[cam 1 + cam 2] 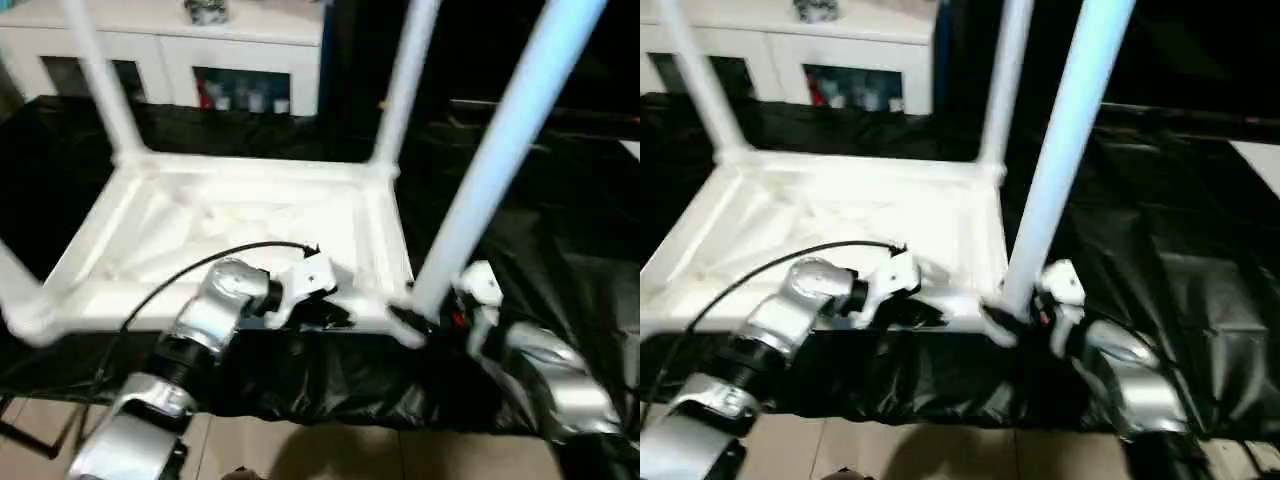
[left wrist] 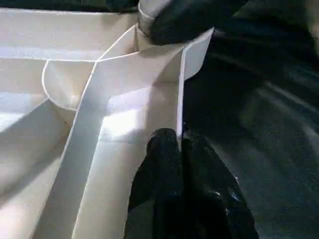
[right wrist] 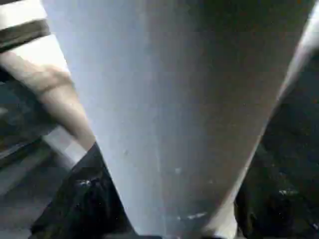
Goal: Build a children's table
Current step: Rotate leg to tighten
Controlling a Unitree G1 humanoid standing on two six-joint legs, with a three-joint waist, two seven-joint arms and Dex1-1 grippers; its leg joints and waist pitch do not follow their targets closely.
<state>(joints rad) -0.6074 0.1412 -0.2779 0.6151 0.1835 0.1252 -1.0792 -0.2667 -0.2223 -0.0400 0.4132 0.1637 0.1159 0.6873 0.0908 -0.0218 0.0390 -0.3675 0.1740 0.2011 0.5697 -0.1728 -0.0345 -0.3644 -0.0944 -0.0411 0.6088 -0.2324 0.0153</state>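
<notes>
Pinching the near rim of the top (image 1: 250, 230), the left gripper (image 2: 179, 144) is clamped tight, one finger either side of the thin outer wall, as its wrist view shows. I read this as an anchor: with the top lying upside down, ribs up, on the black sheet (image 1: 560, 250), a firm hold on the edge keeps it from sliding or tipping while a leg is worked into a socket.

Just beside it, at the near right corner, the right gripper (image 1: 425, 318) has its fingers (image 3: 84, 199) set around the base of the near leg (image 1: 500, 150), one on each side of the tube. Whether they press on it or merely bracket it I cannot tell. Gripping low, right at the socket, would let the arm push or twist the leg home without levering the long tube sideways.

That leg leans slightly rather than standing plumb, so it may not be fully seated.

Farther back, two more legs (image 1: 400, 85) rise from the far corner sockets, and a fourth (image 1: 15, 275) shows at the near left corner.

Beyond the table stands a white cabinet (image 1: 170, 50).
</notes>
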